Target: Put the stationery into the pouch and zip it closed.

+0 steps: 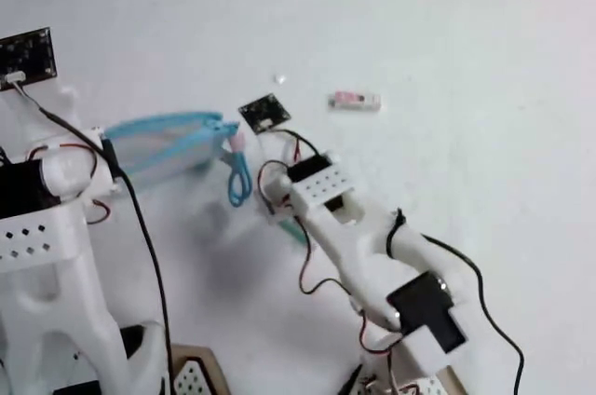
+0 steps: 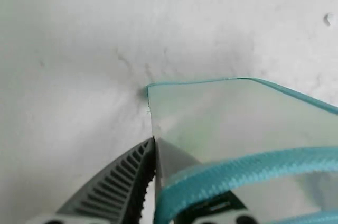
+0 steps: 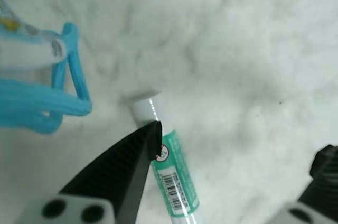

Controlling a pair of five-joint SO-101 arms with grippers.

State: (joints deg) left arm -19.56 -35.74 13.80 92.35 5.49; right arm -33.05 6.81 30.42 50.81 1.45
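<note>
Currently my left end effector [image 2: 155, 152] is clamped tight on a corner of the pouch [image 2: 222, 123], I judge to steady it with its mouth toward my other arm. My right end effector [image 3: 240, 142] gapes wide over the green-and-white stick [image 3: 171, 176], which lies on the desk [image 3: 253, 49] near the pouch's strap [image 3: 71, 84], ungripped.

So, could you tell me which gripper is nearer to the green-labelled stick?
Right. The right gripper hangs open over the stick; the left gripper grips the pouch at its far end.
</note>
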